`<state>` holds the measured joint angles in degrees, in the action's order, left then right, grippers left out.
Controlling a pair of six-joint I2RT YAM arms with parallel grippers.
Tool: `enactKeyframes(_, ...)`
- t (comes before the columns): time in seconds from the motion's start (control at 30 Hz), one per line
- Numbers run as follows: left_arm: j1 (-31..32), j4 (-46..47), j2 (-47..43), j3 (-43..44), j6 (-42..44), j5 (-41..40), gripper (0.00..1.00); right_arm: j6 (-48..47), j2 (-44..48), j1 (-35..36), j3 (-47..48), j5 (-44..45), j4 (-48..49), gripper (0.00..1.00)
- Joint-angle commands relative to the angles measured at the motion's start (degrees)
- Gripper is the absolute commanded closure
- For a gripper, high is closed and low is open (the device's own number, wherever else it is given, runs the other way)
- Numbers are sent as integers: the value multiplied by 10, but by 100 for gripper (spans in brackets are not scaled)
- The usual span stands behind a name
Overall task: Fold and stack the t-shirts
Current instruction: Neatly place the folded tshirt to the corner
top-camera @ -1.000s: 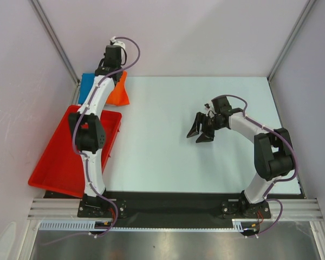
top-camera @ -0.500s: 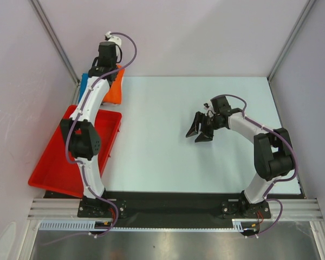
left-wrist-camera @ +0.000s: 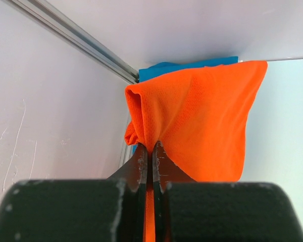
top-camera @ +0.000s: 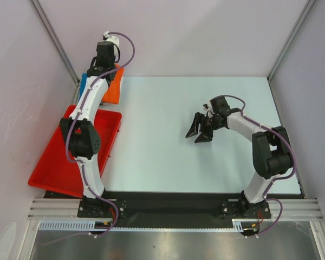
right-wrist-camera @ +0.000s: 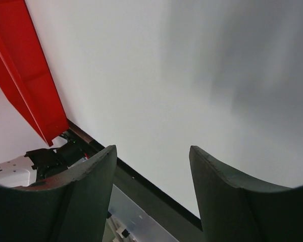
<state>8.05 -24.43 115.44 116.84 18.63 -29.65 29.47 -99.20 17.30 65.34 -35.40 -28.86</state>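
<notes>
An orange t-shirt [left-wrist-camera: 202, 121] hangs pinched in my left gripper [left-wrist-camera: 152, 151] at the table's far left corner; it also shows in the top view [top-camera: 112, 91]. The left gripper [top-camera: 109, 69] is shut on a fold of the orange cloth. A blue t-shirt [left-wrist-camera: 177, 66] lies behind and under it, mostly hidden, with a strip showing in the top view [top-camera: 84, 84]. My right gripper [top-camera: 200, 131] is open and empty above the middle of the table, its fingers [right-wrist-camera: 86, 176] spread wide.
A red bin [top-camera: 54, 157] stands tilted at the left edge of the table, and its rim shows in the right wrist view [right-wrist-camera: 25, 91]. The white table [top-camera: 206, 162] stretches between the arms. Enclosure walls and metal frame posts [left-wrist-camera: 81, 43] stand close to the left gripper.
My left arm has reached further toward the back left corner, carrying the orange t-shirt with it. The right arm has barely moved.
</notes>
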Motion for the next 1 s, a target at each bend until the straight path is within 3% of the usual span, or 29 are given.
enactKeyframes(0.0,-8,38,21,42,18,3,100,-13,-12,3,31,-2,-6,35)
enactKeyframes(0.57,-37,44,127,148,7,-25,100,-17,-90,4,93,-12,-25,35)
enactKeyframes(0.97,-44,85,178,159,8,-52,100,-23,-132,4,142,-15,-49,35)
